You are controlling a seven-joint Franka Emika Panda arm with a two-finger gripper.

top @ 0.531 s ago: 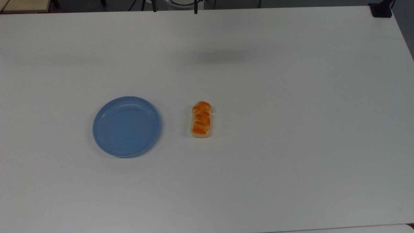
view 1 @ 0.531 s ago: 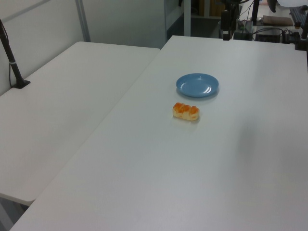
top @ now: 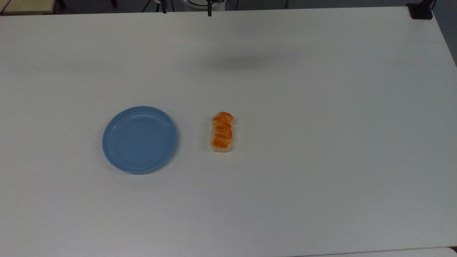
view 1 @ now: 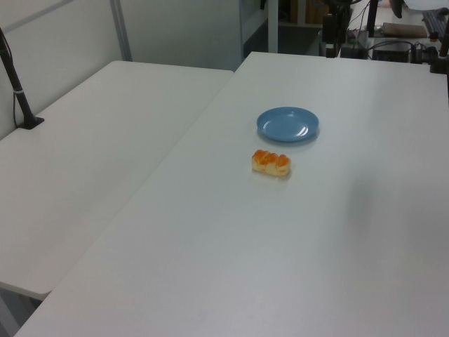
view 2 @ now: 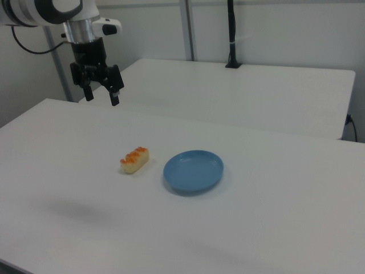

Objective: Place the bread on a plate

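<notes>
- The gripper point(view 2: 100, 95) is hanging in the upper left of the right view, its jaws standing spread and gripping nothing, pointing down with open air under them.
- In the top view, two dark finger tips are just poking in at the top edge of the frame, above the far rim of the table point(top: 321, 107).
- The bread point(view 2: 134, 160) is lying flat on the table, below the jaws and a little toward the right view's right, well apart from them; the jaws are high off the table rather than level with the loaf.
- In the top view the bread point(top: 222, 132) is sitting near the centre of the frame, its long side running up and down the picture, glazed side up.
- The plate point(top: 139, 139) is resting near the bread, toward the top view's left, with a strip of bare table between them; in the right view the plate point(view 2: 193, 171) is lying just to the loaf's right.
- The plate is carrying nothing.
- By my reading, nothing of the task is finished: the reach down to the loaf, the grip, the carry and the setting down on the plate are all remaining.
</notes>
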